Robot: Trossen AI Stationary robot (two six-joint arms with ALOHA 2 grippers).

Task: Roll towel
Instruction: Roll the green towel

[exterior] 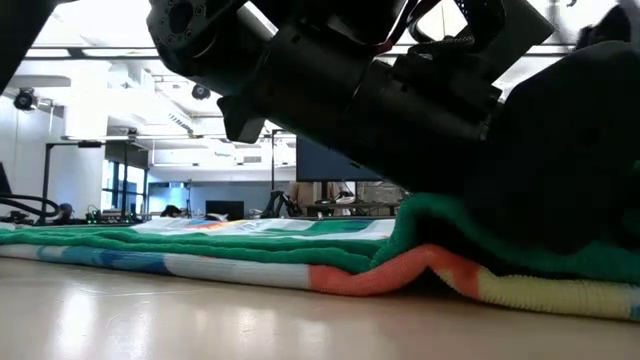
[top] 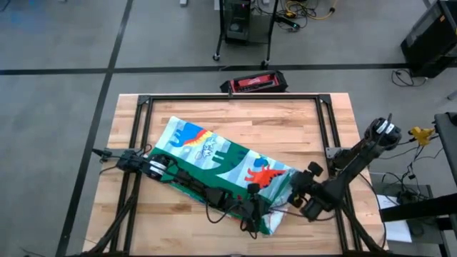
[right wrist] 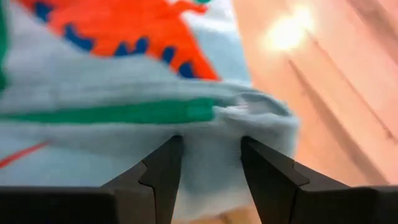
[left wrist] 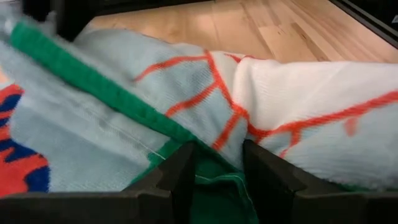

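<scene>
Left gripper (left wrist: 217,171) pinches towel, right gripper (right wrist: 211,165) still open over towel (top: 214,153)

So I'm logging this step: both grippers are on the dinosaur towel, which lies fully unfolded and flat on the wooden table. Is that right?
Not quite. The towel is not flat and unfolded: the high view shows it folded into a long diagonal band with its dinosaur print turned up. Only the left gripper has cloth between its fingers; the right gripper is still open over the towel, on the wooden table.

We note the towel (top: 214,160): pale blue-white stripes, red, blue, green and orange dinosaurs, green print and border. Table (top: 235,118): light wood, black frame. Arms dark.
</scene>
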